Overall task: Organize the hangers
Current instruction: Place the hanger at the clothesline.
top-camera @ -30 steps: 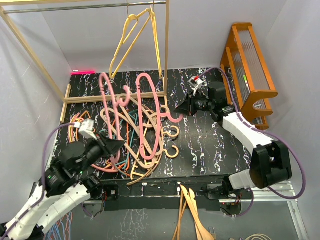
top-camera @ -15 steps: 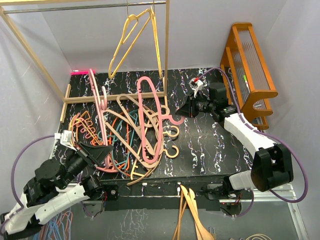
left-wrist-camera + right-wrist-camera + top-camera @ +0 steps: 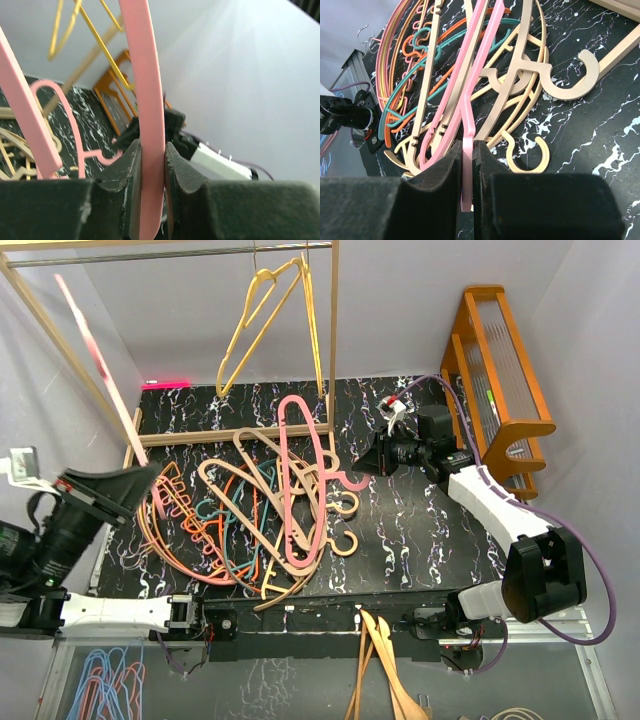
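Up and out of the pile point(image 3: 250, 525) of hangers: one pink hanger point(image 3: 93, 350). Tangled among the rest a second ago, tipped halfway up a moment later, now slanting high above the pile's left side and free of everything. Pinched across its flat bar by the left gripper point(image 3: 140, 478), jaws pressed onto the pink strip from both sides, plain to see from the left wrist. Swung well back and left of the pile with it, too.

Over on the pile's right edge, no change. Right gripper point(image 3: 365, 462) closed hard on the end of a second pink hanger point(image 3: 468, 175), same spot as a second ago, with the body of that one lying across the tan, orange and teal ones. Looks like pinning it down against dragging the whole tangle along, though only a guess.

Overhead, beyond the pile's far side: the rail point(image 3: 170, 254), with two yellow hangers point(image 3: 270, 320) hooked on it. So two hung, one in the air, the bulk on the table untouched. Probably next, a turn of the hook toward that rail. Hook end of the lifted one out of sight here, so its facing hard to judge. Worth watching for a slip along that smooth bar.
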You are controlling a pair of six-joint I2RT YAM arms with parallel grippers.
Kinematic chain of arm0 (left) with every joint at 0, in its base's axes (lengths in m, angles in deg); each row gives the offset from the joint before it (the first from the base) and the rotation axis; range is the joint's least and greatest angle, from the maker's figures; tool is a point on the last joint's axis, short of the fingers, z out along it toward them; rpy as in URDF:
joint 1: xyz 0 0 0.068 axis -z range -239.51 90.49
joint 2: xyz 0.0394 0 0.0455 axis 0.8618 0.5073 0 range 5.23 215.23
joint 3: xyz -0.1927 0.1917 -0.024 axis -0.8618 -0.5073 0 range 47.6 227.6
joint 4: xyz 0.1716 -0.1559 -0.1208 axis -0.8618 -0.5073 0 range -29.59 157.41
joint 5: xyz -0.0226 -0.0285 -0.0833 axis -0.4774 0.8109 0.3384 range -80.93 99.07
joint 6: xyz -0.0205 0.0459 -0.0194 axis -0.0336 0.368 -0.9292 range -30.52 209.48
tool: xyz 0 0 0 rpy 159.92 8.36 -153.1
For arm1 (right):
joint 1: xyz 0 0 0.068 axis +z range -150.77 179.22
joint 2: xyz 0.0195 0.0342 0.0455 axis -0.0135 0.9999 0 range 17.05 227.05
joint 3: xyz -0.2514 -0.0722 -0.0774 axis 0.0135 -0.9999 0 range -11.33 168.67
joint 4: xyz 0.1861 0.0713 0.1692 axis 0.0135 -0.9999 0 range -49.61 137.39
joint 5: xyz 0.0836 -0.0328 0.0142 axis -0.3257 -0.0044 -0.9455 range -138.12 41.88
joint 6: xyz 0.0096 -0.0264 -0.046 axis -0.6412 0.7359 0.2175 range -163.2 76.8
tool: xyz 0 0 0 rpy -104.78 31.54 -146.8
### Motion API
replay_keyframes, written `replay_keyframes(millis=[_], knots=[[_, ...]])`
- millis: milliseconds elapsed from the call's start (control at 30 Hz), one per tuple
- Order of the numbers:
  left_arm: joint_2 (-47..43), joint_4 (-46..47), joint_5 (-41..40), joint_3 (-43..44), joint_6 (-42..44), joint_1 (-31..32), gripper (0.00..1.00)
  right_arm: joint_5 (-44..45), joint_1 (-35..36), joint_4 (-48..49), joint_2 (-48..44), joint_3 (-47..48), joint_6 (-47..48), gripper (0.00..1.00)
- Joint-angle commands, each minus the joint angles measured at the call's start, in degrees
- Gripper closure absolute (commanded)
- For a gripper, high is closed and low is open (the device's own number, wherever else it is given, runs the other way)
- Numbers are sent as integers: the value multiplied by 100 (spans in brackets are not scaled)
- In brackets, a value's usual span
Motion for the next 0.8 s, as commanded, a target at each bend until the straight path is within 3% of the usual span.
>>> replay_keyframes(millis=[0, 167, 300, 767], knots=[[706, 207, -1097, 642, 878, 73, 100, 47, -34, 110, 36, 323, 199, 92], [998, 514, -1479, 921, 1439, 242, 100, -52, -32, 110, 224, 392, 124, 92], [1669, 193, -1707, 1732, 1717, 304, 100, -93, -32, 110, 364, 460, 38, 92], [3869, 779, -1267, 3660, 3749, 314, 100, 24, -37, -274, 478, 583, 251, 92]])
